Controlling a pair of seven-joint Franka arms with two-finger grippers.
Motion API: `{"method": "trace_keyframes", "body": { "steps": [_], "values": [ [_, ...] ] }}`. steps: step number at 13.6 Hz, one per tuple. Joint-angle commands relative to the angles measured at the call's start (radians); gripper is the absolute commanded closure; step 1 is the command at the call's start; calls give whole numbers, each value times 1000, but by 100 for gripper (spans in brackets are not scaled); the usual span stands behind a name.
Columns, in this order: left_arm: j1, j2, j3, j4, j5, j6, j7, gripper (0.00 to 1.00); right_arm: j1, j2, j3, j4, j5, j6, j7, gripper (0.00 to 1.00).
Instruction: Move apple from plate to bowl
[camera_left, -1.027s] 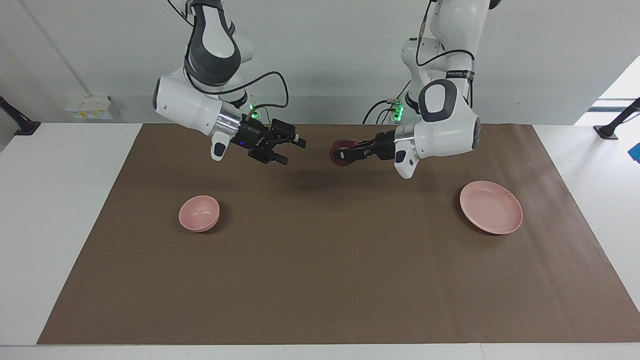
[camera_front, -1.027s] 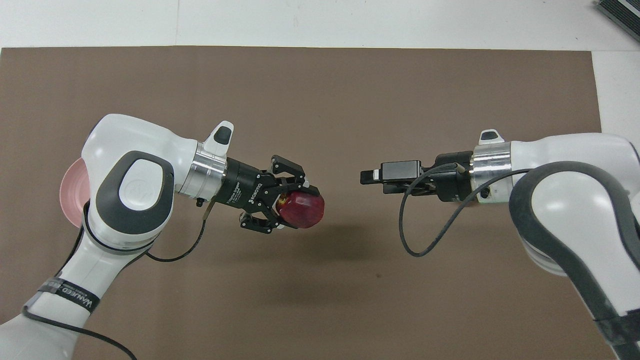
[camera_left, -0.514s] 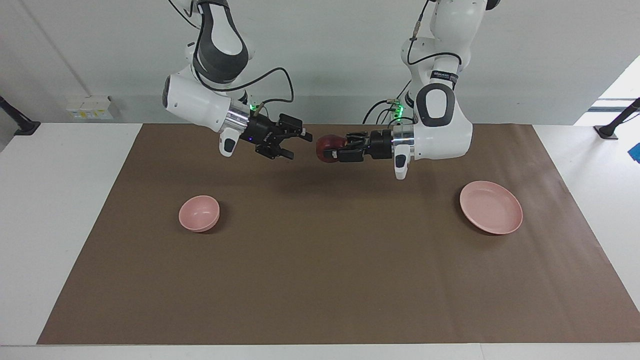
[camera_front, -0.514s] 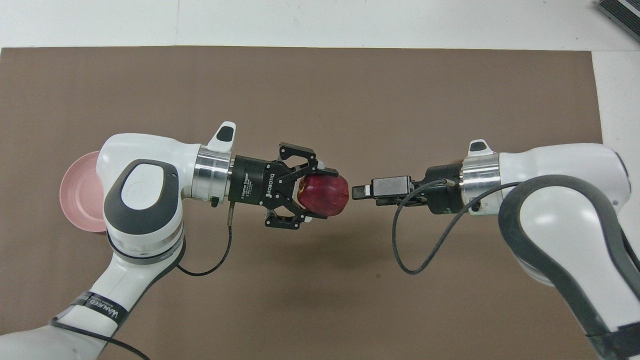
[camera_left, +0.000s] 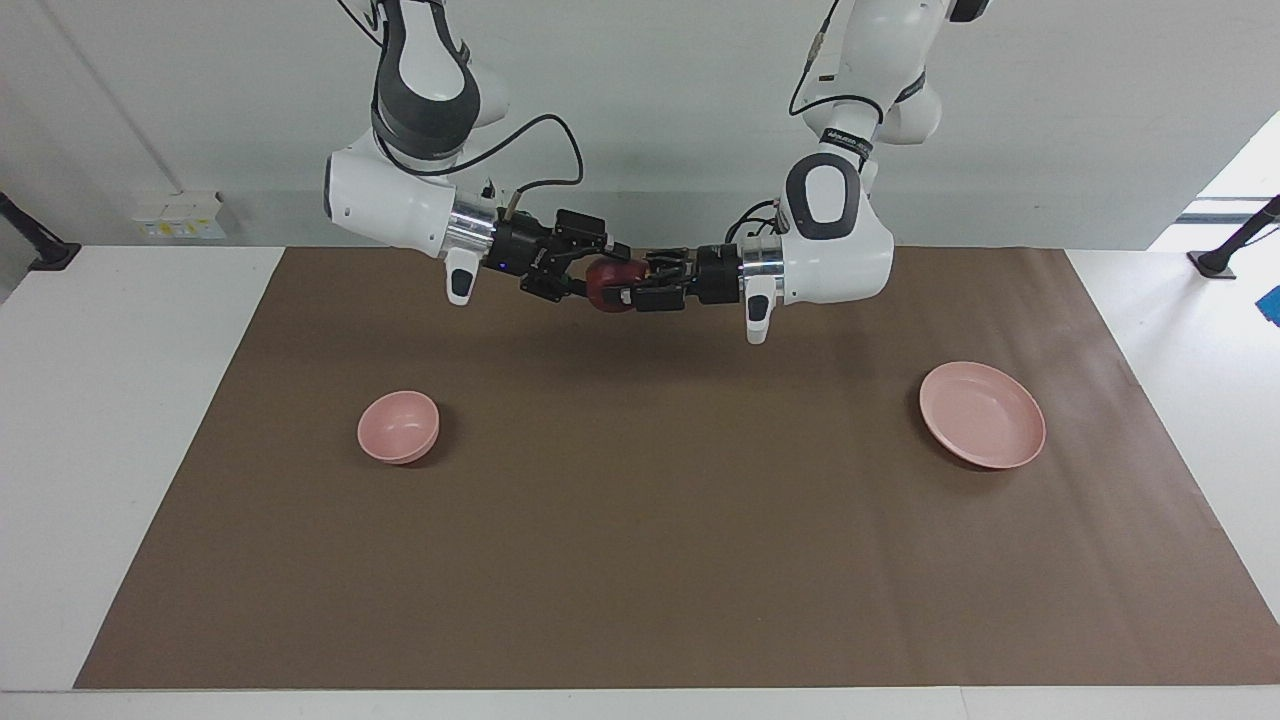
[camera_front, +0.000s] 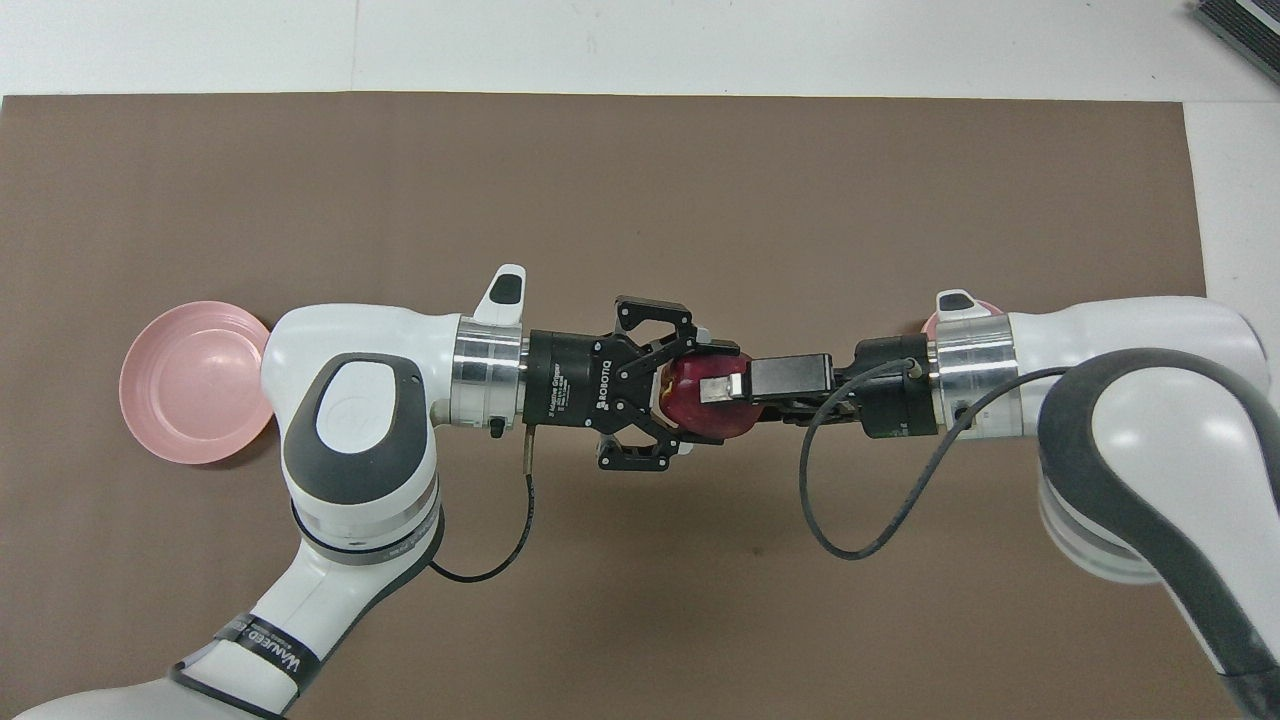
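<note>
Both grippers are meeting over mid-mat: the left gripper (camera_front: 668, 400) is clamping the apple (camera_front: 700, 408) in the air, while the right gripper (camera_left: 592, 283) is straddling it, its fingers fully open.

White desk (camera_left: 120, 420), most of top covered by brown paper sheet (camera_left: 660, 560). Pale grey wall (camera_left: 650, 120) along desk's robot end. White socket box (camera_left: 178, 215) low on wall toward right arm's end. Black clamp stands at both desk ends (camera_left: 30, 240), (camera_left: 1235, 245). Bright opening (camera_left: 1235, 190) and blue scrap (camera_left: 1272, 305) toward left arm's end. Grey ribbed item (camera_front: 1240, 30) at overhead view's upper corner. Even, soft light.
</note>
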Motion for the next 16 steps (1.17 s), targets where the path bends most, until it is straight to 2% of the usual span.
{"method": "trace_keyframes", "body": {
  "steps": [1,4,5,6,9,10,11,12,16],
  "values": [
    [-11,-33,-15,-27,-52,24,-7,100,-14,-26,1,-27,30,-29,-19,0],
    [-11,-36,-36,-27,-70,30,-5,100,-14,-28,1,-29,25,-29,-24,0],
    [-11,-38,-38,-27,-70,35,-5,100,-14,-28,1,-27,22,-29,-27,9],
    [-11,-39,-39,-29,-70,42,-5,100,-14,-26,1,-27,17,-29,-27,20],
    [-12,-47,-43,-38,-69,55,-5,100,-14,-26,1,-26,17,-29,-25,63],
    [-18,-47,-43,-38,-64,56,-4,100,-14,-26,1,-26,16,-29,-22,88],
    [-21,-49,-43,-41,-61,64,20,52,-14,-25,1,-26,16,-29,-16,100],
    [-24,-62,-43,-59,-61,85,81,1,-14,-23,1,-23,16,-29,-16,100],
    [-2,-62,-38,-65,-52,107,85,0,-35,-11,-2,-1,-35,-73,-19,100]
  ]
}}
